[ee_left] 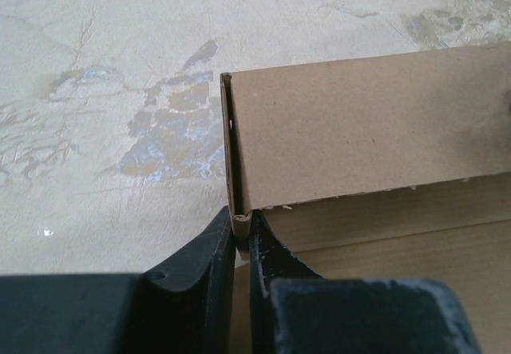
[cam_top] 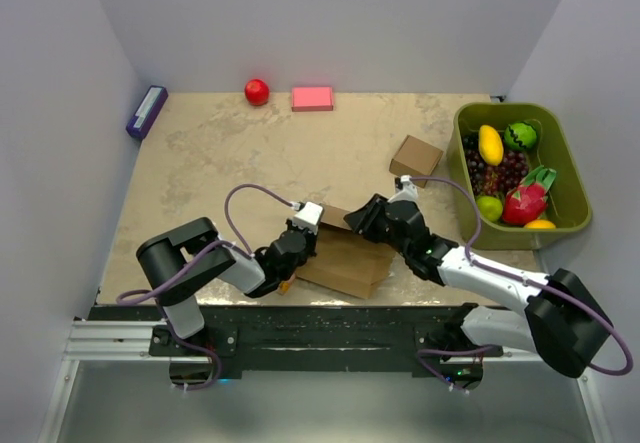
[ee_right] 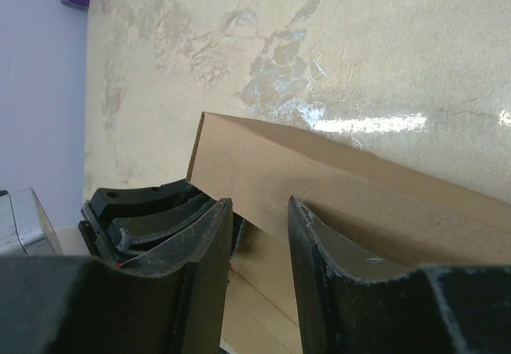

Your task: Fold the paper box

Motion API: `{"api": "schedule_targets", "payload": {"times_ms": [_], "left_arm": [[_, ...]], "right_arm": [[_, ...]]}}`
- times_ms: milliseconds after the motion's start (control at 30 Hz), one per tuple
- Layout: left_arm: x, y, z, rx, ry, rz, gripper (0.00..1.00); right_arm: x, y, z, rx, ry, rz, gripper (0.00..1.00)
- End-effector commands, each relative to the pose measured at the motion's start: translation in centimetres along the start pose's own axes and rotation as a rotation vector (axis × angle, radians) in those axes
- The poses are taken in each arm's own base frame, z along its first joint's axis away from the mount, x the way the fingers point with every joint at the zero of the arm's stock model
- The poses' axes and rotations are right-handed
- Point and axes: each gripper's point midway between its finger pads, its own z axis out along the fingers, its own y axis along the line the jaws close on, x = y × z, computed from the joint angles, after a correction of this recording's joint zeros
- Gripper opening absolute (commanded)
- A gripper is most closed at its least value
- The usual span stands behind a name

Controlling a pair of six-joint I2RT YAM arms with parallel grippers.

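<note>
Here, low in the centre of the overhead frame, flat on the table (cam_top: pixel 220 153) between both arms: the paper box (cam_top: pixel 345 263), plain brown, with one long flap raised. Left fingers (ee_left: pixel 230 242) at bottom centre of the left wrist frame, nearly together, pinched on the lower left corner of a raised flap. Right fingers (ee_right: pixel 302 222) at the bottom of the right wrist frame, part-way apart, a clear gap between, a flap's edge running across behind that gap; cannot tell whether either pad touches cardboard. Up and to the right of the sheet, a small squarish box (cam_top: pixel 415 156), apart from it. At the right edge, a green bin (cam_top: pixel 574 188) of fruit. Along the top edge of the table, a purple object (cam_top: pixel 146 112), a red ball (cam_top: pixel 257 91), a pink block (cam_top: pixel 312 98).
</note>
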Motion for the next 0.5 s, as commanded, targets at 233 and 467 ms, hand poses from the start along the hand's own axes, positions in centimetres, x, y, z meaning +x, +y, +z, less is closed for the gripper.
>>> {"api": "schedule_targets", "payload": {"times_ms": [233, 467], "left_arm": [[0.2, -0.1, 0.0, 0.015, 0.027, 0.016, 0.0], [1.5, 0.3, -0.4, 0.013, 0.129, 0.011, 0.0]], "right_arm": [[-0.3, -1.9, -0.3, 0.052, -0.031, -0.08, 0.47], [-3.4, 1.4, -2.8, -0.003, -0.054, -0.325, 0.71]]}}
